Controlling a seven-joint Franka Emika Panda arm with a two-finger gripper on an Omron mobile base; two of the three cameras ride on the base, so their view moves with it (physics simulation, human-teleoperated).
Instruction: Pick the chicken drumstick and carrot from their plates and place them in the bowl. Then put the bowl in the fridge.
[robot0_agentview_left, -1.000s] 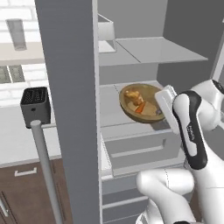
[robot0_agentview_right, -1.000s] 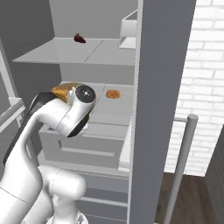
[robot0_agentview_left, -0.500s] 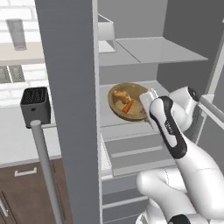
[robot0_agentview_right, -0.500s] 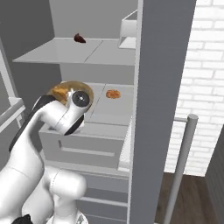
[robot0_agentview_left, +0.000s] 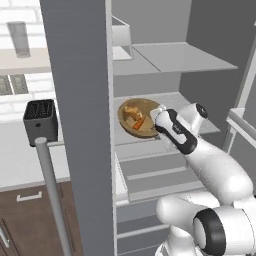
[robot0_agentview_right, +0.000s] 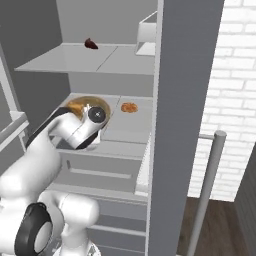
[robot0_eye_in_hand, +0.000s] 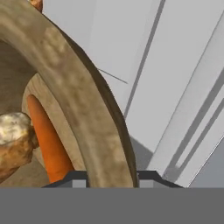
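Wooden and light brown, the bowl (robot0_agentview_left: 136, 117) sits tilted over the middle shelf (robot0_agentview_left: 200, 116) of the open fridge (robot0_agentview_left: 80, 100) in the left base view, at about 12 o'clock from the picture's centre. Inside it lie the orange carrot (robot0_agentview_left: 139, 121) and the pale golden chicken drumstick (robot0_agentview_left: 131, 122), side by side. The white arm reaches up from 5 o'clock and meets the bowl's rim at its 3 o'clock side; the gripper itself is hidden behind the wrist there.

From the right base view, the bowl (robot0_agentview_right: 89, 105) peeks out behind the wrist at 10 o'clock of centre, over the same shelf. A small round orange item (robot0_agentview_right: 129, 107) lies on the shelf just to the bowl's 3 o'clock, apart from it. A dark red item (robot0_agentview_right: 91, 44) rests on the upper shelf (robot0_agentview_right: 75, 60).

Up close in the hand view, the gripper (robot0_eye_in_hand: 110, 178) is clamped narrowly on the bowl's (robot0_eye_in_hand: 70, 87) thick rim, one finger tip on each side. The carrot (robot0_eye_in_hand: 47, 140) lies within at 8 o'clock, touching the drumstick (robot0_eye_in_hand: 14, 142) at 9 o'clock.
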